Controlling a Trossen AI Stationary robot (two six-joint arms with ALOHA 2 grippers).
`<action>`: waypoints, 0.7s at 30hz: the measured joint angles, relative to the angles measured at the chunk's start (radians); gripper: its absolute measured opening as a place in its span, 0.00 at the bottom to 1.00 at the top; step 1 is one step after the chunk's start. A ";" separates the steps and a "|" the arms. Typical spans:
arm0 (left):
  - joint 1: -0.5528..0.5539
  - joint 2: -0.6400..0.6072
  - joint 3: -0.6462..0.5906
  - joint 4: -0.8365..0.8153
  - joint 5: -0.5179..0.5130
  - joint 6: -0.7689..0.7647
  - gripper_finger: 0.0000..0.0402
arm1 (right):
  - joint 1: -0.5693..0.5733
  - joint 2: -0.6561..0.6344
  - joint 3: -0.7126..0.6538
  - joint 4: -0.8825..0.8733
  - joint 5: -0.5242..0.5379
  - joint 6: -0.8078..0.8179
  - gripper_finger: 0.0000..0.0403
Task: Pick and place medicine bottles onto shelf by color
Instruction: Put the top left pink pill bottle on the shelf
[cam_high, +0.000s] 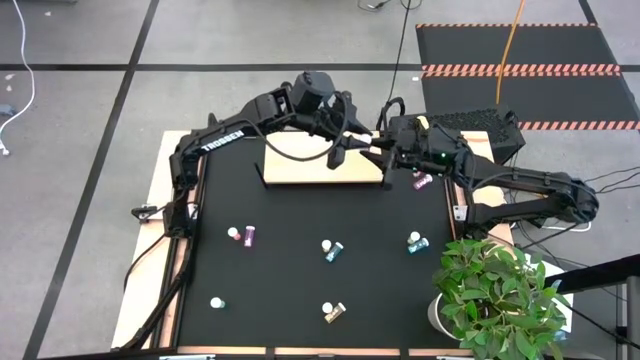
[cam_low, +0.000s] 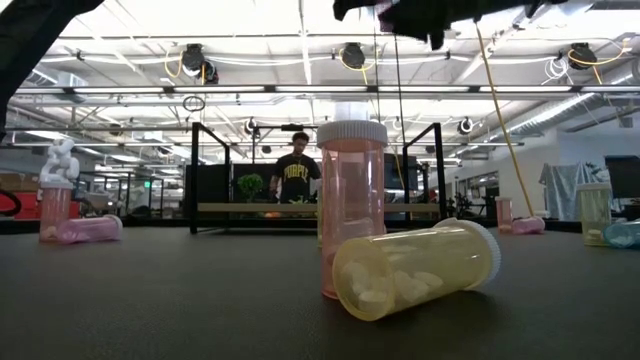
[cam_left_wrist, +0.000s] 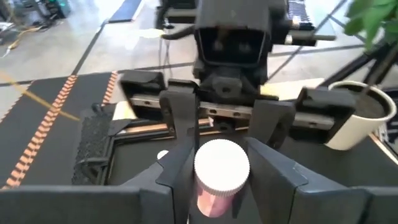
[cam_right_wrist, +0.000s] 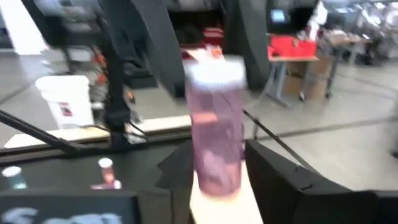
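Note:
Both grippers meet above the right end of the light-wood shelf (cam_high: 320, 160). Between them is a pink medicine bottle (cam_left_wrist: 221, 171) with a white cap, upright and in the air. My left gripper (cam_high: 346, 147) (cam_left_wrist: 221, 149), coming from the table's left, is shut on it. My right gripper (cam_high: 384, 152) (cam_right_wrist: 217, 180) faces it from the right. Its fingers are open and stand on either side of the bottle's (cam_right_wrist: 214, 134) lower part. Other bottles lie or stand on the black tabletop. My left gripper pinches the pink bottle between its two fingers, on the body just under the cap (cam_left_wrist: 206, 198). The fingers come from the table's left, slanting a little downward. The bottle stands upright with its cap up, lifted clear above the shelf.
On the tabletop are a pink bottle (cam_high: 248, 236), two teal ones (cam_high: 333, 250) (cam_high: 415, 243), a pink one (cam_high: 422, 181) right of the shelf, one (cam_high: 216, 302) at the near left and a yellow one (cam_high: 334, 312) (cam_low: 415, 270). A potted plant (cam_high: 495, 290) stands near right.

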 joint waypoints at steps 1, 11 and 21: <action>0.008 0.000 0.000 0.000 -0.004 -0.009 0.33 | -0.006 0.000 0.000 -0.020 0.017 0.004 0.40; 0.122 -0.024 0.001 -0.026 -0.064 -0.016 0.31 | -0.025 -0.029 0.000 -0.052 0.058 -0.001 0.71; 0.309 -0.048 -0.132 -0.113 -0.046 0.035 0.30 | -0.037 -0.049 -0.001 -0.062 0.086 0.011 0.74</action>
